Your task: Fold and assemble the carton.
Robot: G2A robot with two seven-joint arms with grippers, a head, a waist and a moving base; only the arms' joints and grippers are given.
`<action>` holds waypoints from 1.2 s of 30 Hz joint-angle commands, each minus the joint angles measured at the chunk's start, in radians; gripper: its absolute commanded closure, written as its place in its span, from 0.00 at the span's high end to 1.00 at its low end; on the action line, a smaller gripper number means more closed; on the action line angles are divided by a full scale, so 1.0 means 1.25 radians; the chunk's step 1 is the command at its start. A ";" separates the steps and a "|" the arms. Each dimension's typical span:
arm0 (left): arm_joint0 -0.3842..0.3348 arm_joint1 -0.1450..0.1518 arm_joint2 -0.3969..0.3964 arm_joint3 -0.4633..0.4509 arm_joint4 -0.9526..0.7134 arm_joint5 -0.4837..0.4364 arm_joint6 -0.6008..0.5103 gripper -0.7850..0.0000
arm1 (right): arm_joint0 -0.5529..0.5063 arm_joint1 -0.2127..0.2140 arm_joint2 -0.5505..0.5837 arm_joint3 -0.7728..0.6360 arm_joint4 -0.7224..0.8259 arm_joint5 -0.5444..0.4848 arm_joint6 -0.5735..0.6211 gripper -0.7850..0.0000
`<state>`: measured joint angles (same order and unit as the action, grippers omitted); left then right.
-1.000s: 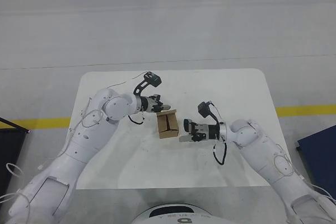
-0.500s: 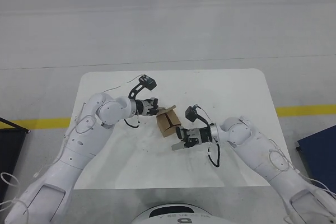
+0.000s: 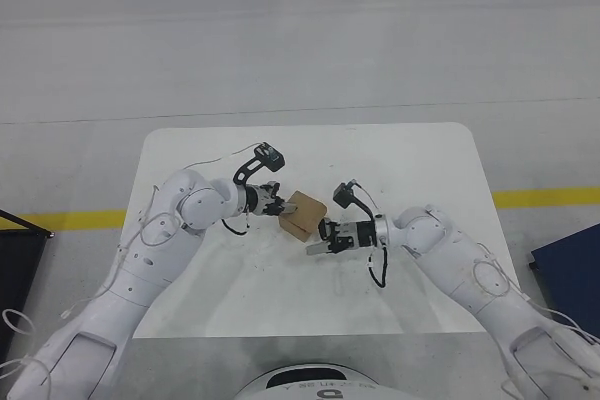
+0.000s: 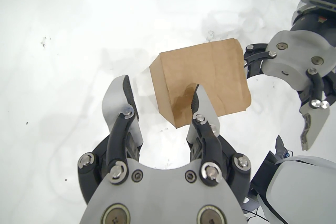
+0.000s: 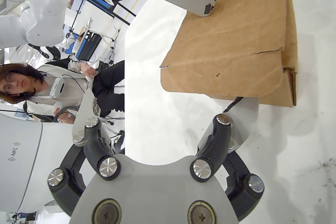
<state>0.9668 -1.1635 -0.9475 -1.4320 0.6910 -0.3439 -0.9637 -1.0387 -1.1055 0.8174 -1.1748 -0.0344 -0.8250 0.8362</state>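
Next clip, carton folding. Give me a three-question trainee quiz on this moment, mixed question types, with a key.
1. True or false: the carton lies as a flat sheet on the table.
2. Short answer: is the right claw open or shut?
3. Which has a finger over the carton's top face? A: left claw. B: right claw. C: neither.
Key: 1 false, it stands folded into a box shape. 2 open. 3 A.

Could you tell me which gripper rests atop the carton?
The left gripper: one jaw lies on top of the carton; the right gripper sits beside it.
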 commanded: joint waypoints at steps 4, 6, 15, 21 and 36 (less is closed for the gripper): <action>-0.009 -0.002 0.011 0.002 0.005 0.003 -0.001 0.67 | -0.055 0.023 0.071 -0.039 0.017 -0.057 -0.071 1.00; -0.011 -0.003 0.017 0.004 0.010 0.005 -0.003 0.67 | -0.082 0.030 0.098 -0.061 0.001 -0.069 -0.105 1.00; -0.021 -0.009 0.042 0.014 0.020 0.015 -0.001 0.67 | -0.144 0.045 0.134 -0.155 -0.093 -0.034 -0.149 1.00; -0.025 -0.010 0.046 0.014 0.020 0.014 -0.003 0.67 | -0.137 0.043 0.116 -0.161 -0.098 -0.010 -0.134 1.00; -0.028 -0.012 0.053 0.023 0.031 0.015 -0.001 0.68 | -0.046 0.013 0.012 -0.094 -0.031 0.022 -0.046 1.00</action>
<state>0.9320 -1.1779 -0.8809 -1.4033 0.7303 -0.3240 -0.9650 -1.1002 -1.0882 0.8343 -1.2971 -0.0755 -0.7981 0.7790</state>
